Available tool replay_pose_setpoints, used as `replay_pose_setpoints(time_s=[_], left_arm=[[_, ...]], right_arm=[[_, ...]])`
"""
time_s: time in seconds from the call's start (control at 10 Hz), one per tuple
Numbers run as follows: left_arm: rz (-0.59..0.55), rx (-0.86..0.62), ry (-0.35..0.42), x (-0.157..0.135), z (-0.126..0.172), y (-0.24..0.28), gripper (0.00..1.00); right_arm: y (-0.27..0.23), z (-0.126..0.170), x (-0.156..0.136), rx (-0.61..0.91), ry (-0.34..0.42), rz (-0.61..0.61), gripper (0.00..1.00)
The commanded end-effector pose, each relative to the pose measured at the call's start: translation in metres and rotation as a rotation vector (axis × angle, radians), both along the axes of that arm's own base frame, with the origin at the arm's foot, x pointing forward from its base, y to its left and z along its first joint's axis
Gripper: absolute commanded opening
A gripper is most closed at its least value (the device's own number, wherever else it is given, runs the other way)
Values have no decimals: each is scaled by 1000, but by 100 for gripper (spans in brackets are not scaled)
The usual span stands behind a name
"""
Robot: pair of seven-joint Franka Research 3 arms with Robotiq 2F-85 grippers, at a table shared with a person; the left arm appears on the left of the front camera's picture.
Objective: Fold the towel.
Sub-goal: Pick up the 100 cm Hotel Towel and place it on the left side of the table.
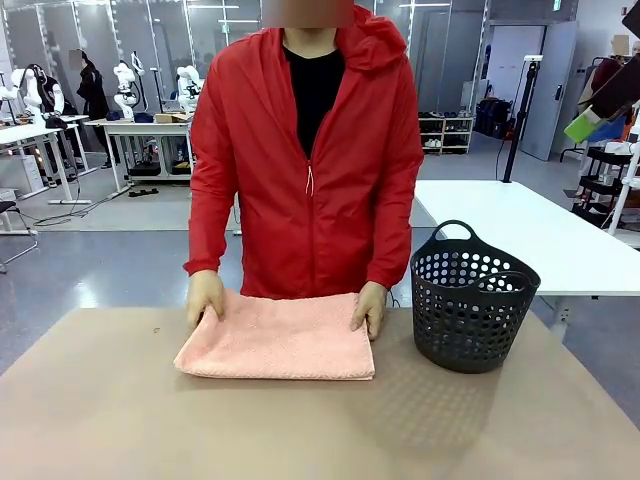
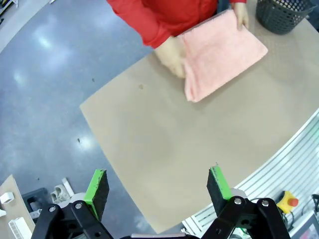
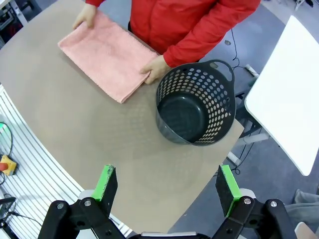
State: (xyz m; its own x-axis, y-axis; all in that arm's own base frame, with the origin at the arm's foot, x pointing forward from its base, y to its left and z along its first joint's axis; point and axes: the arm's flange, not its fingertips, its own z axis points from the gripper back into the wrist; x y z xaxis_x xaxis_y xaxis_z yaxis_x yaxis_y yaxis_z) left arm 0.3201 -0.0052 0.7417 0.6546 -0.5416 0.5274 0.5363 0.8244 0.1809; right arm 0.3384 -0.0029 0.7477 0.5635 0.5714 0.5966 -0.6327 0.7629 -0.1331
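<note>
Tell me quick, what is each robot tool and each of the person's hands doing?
Left tool: open, empty.
Right tool: open, empty.
Person's hands: resting on the towel's far corners.

We hold the left gripper (image 2: 158, 191) and the right gripper (image 3: 168, 189) high, jaws spread wide (green pads (image 3: 105, 181) bare), nothing between them.

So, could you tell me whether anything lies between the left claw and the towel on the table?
Nothing lies on the table between them: bare tabletop separates the open left claw from the towel. However, the person's hands rest on the towel's far corners, so those spots are occupied.
</note>
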Motion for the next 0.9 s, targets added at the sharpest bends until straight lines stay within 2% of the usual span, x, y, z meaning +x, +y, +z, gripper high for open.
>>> replay_pose_setpoints(time_s=[0.0,0.8], left_arm=[[-4,6,5,0,3,1,100],[-4,6,5,0,3,1,100]], right_arm=[[-2,1,-1,-4,0,2,100],[-2,1,-1,-4,0,2,100]])
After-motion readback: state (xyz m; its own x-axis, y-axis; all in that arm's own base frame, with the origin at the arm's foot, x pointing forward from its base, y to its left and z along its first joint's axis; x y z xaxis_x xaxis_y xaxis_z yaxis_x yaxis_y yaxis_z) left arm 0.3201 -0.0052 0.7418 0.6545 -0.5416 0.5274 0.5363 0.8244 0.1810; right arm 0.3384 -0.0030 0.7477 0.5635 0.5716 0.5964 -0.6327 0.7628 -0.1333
